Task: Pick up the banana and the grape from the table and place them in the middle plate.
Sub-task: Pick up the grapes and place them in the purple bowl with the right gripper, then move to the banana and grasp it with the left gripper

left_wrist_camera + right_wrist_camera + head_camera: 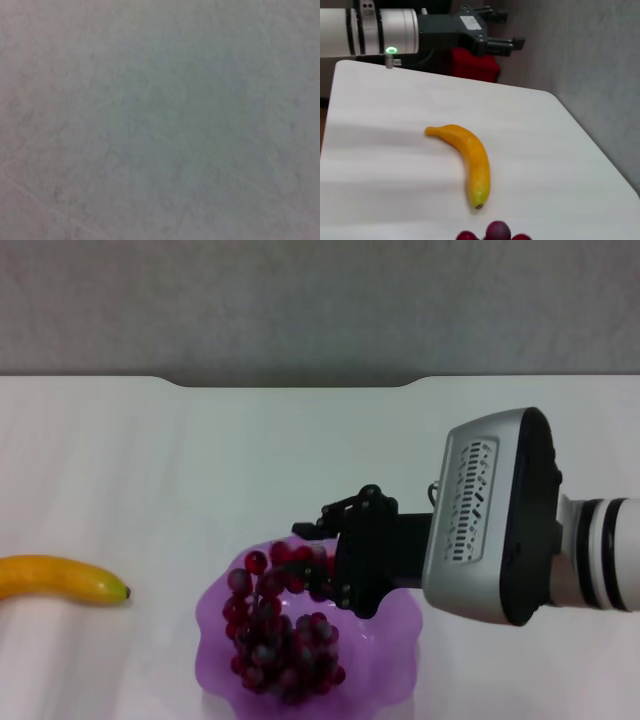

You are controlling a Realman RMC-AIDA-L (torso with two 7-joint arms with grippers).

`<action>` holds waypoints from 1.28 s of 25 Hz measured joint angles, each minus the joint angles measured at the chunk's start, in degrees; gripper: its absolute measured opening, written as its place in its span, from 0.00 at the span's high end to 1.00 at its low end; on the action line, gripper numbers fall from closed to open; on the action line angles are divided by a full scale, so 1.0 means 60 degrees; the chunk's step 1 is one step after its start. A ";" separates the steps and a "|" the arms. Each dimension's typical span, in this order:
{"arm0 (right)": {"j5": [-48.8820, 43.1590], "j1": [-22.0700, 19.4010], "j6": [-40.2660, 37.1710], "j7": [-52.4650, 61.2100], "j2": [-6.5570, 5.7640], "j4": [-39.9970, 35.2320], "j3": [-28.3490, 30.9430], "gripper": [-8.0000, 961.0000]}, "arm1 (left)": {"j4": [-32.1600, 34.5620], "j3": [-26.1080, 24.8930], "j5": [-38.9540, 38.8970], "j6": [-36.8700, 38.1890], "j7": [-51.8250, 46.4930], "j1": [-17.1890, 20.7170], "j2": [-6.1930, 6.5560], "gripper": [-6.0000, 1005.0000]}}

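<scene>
Head view: right gripper (pixel 312 562) hangs over the purple plate (pixel 385 665), fingers at the top of the grapes (pixel 280 635) hanging from them. Banana (pixel 62 579) lies on the table (pixel 200 470), left. Left gripper (pixel 495 30) is parked beyond the table, its fingers wide open.

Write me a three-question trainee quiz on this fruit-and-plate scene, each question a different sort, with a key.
1. True or false: the long bunch of dark red-purple grapes hangs over the translucent purple scalloped plate.
2. Where is the curved yellow-orange banana?
A. in the plate
B. on the plain white table, on the robot's left of the plate
C. held by a claw
3. Fill in: the claw over the plate's far rim, at the top of the grapes, is the ___ claw.

Key: 1 true; 2 B; 3 right. The left claw hangs beyond the table's edge.
</scene>
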 joint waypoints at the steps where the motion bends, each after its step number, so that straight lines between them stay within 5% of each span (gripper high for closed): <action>1: -0.0004 -0.0019 -0.0003 0.0001 0.0001 0.0001 0.0046 0.82 | 0.0000 0.0000 0.0000 0.0000 0.0000 0.0000 0.0000 0.12; 10: -0.0024 -0.0313 -0.0116 0.0484 -0.0008 -0.0125 0.0691 0.46 | 0.0023 -0.0038 0.0000 -0.0001 0.0000 0.0014 -0.0004 0.12; 29: 0.0221 -0.0949 0.0400 0.0874 0.0009 -0.1884 0.2840 0.46 | -0.0013 0.0042 0.0077 0.0014 0.0000 0.0032 -0.0004 0.12; 32: 0.0242 -0.1115 0.0612 0.0777 0.0012 -0.2058 0.2958 0.60 | -0.0022 0.0051 0.0089 0.0084 0.0000 0.0030 -0.0004 0.12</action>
